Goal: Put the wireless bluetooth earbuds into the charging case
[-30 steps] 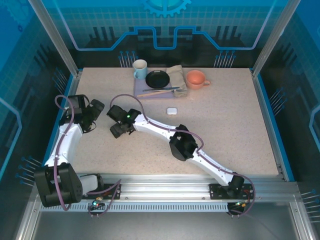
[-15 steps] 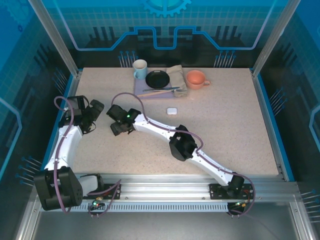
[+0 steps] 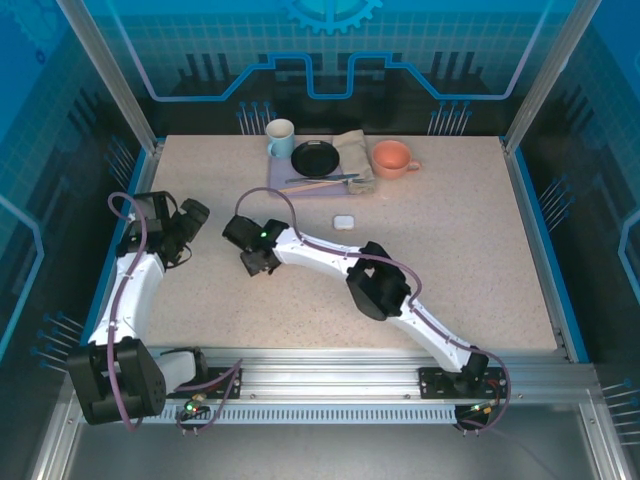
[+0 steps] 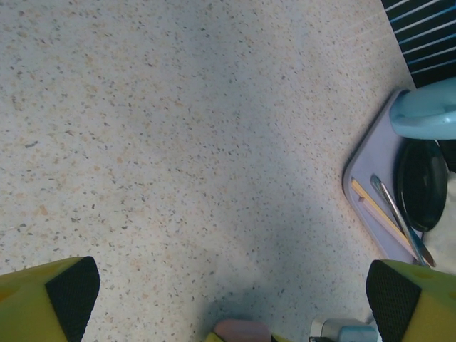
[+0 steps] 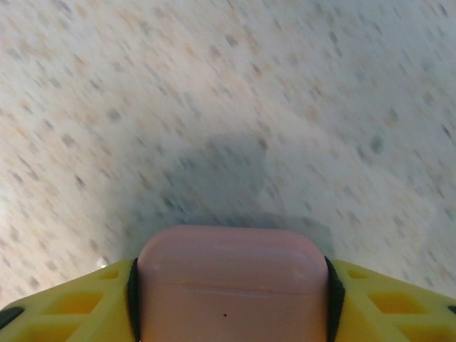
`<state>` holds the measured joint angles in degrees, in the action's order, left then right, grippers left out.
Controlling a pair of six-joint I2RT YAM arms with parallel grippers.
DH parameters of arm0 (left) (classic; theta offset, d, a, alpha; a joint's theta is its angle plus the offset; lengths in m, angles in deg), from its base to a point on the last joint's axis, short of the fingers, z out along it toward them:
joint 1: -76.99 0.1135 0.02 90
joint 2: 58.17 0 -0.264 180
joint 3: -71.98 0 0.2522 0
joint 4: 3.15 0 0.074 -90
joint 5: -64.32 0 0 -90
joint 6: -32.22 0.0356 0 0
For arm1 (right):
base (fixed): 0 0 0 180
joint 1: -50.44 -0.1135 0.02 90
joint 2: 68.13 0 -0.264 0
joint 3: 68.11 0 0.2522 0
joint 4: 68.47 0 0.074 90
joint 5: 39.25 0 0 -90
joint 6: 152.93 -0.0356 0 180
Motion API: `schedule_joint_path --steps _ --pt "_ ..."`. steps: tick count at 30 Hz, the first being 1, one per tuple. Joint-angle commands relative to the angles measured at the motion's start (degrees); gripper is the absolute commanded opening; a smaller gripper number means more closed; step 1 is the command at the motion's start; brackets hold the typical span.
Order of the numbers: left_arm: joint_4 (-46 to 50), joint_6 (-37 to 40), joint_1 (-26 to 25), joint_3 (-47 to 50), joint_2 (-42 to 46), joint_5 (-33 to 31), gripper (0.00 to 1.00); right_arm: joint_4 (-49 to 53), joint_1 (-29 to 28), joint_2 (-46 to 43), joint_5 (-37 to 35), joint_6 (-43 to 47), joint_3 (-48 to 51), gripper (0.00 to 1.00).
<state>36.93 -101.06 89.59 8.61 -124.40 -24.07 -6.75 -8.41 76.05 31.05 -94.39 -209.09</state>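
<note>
A salmon-pink charging case (image 5: 231, 285) with its lid closed sits between the yellow fingers (image 5: 64, 306) of my right gripper (image 5: 232, 285). The black pads press on both of its sides, just above the speckled table. From above, the right gripper (image 3: 258, 263) hangs left of the table's middle. The pink case (image 4: 242, 331) also peeks in at the bottom edge of the left wrist view. My left gripper (image 4: 231, 296) stands wide open over bare table with nothing between its fingers; from above, the left gripper (image 3: 194, 214) is left of the right one. A small white case (image 3: 344, 221) lies closed near the centre. The earbuds are out of view.
At the back stands a lilac tray (image 3: 282, 184) with a pale blue mug (image 3: 280, 138), a black plate (image 3: 316, 158), chopsticks and a spoon (image 3: 322, 181), beside a beige cloth (image 3: 356, 152). An orange mug (image 3: 392, 158) stands to its right. The tray's corner (image 4: 370, 192) is ahead of the left gripper.
The right gripper's jaws have narrowed onto the pink case, and its wrist has shifted a little to the right. The left arm has barely moved.
</note>
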Motion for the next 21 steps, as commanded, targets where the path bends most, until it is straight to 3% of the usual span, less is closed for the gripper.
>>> schedule_joint_path --steps 1,10,13,17,21 --pt "0.5 2.2 0.5 0.3 1.1 4.4 0.99 1.2 0.0 -6.2 -1.7 -3.4 7.1 0.55" --pt "-1.7 2.8 -2.1 -0.1 -1.3 9.2 0.99 -2.0 0.4 -16.8 0.7 -12.4 27.0 0.58" --pt "-2.7 2.9 -4.3 -1.2 -3.0 9.3 0.99 -0.9 0.3 -17.2 1.3 -14.1 28.7 0.61" --pt "-3.3 3.1 -6.3 -3.1 -5.7 9.9 0.99 0.9 0.2 -17.4 2.0 -14.6 28.8 0.74" --pt "-3.8 3.3 -6.8 -4.1 -7.0 10.1 0.99 2.7 0.6 -17.0 2.6 -13.7 27.2 0.75"
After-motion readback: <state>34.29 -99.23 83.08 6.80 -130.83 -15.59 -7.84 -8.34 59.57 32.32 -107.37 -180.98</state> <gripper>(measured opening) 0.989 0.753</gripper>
